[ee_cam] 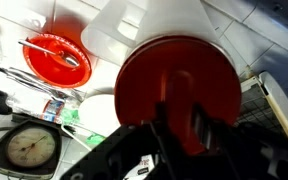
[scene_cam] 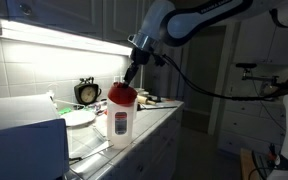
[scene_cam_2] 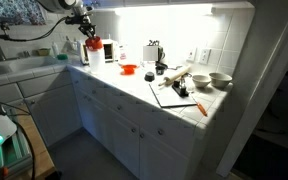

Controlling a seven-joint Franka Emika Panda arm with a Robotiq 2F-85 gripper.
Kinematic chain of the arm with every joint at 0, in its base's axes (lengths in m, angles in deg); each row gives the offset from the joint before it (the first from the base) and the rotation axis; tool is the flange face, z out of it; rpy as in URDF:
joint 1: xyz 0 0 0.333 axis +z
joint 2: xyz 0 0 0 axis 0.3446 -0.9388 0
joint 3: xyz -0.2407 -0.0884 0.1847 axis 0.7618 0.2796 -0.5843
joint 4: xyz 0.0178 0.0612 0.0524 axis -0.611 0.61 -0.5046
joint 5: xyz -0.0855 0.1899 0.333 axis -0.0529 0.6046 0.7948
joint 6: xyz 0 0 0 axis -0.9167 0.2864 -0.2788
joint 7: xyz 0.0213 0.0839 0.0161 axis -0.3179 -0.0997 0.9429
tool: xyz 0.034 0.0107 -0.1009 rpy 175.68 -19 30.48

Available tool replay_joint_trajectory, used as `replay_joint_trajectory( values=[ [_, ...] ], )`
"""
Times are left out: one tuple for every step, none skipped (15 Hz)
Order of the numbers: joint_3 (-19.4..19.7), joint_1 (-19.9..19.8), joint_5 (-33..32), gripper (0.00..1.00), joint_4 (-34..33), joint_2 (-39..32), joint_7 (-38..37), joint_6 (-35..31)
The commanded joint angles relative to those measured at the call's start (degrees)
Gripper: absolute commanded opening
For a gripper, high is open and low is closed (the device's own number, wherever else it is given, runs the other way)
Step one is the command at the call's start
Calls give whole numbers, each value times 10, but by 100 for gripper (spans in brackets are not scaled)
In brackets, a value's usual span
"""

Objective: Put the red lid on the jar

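The white tiled counter (scene_cam: 154, 115) ran beneath a bright strip light (scene_cam: 54, 38). The jar (scene_cam: 121, 122) stood upright near its front edge, with a white plate (scene_cam: 79, 118) at about nine o'clock of it and a round clock (scene_cam: 87, 92) further back at ten o'clock. The red lid (scene_cam: 121, 92) was at the jar's mouth, at twelve o'clock of the body. It looked somewhat tilted rather than flat, and whether it touched the rim could not be told. The gripper (ee_cam: 184, 112) was drawn in narrow and pinched the raised grip in the lid's middle from the six o'clock side of the wrist view, where the lid hid the jar's opening. A red dish (ee_cam: 56, 57) lay off at ten o'clock. To do this step well, the lid probably needed levelling and centring over the rim, then a straight descent before release. Letting go while it was tilted risked it sliding off.
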Motion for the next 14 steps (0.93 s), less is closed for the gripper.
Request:
replay_joint_trajectory(
  values=[
    [-2,4,-23,8,-36,-11,-23,48],
    [-2,4,-25,8,-43,-12,-22,61],
    [-3,5,-28,8,-50,-14,-22,74],
    [-4,6,-33,8,-56,-16,-24,83],
    [-4,8,-36,8,-62,-18,-25,92],
    [-4,9,-40,8,-68,-21,-26,100],
    [-5,10,-43,8,-74,-25,-27,107],
    [-5,11,-47,8,-81,-30,-30,114],
    [-5,12,-50,8,-87,-35,-33,118],
    [-5,13,-54,8,-93,-41,-36,123],
    [-5,14,-58,8,-100,-47,-40,128],
    [-4,15,-61,8,-106,-53,-43,132],
    [-3,16,-64,8,-112,-61,-47,136],
    [-3,17,-63,8,-119,-68,-48,140]
  ],
)
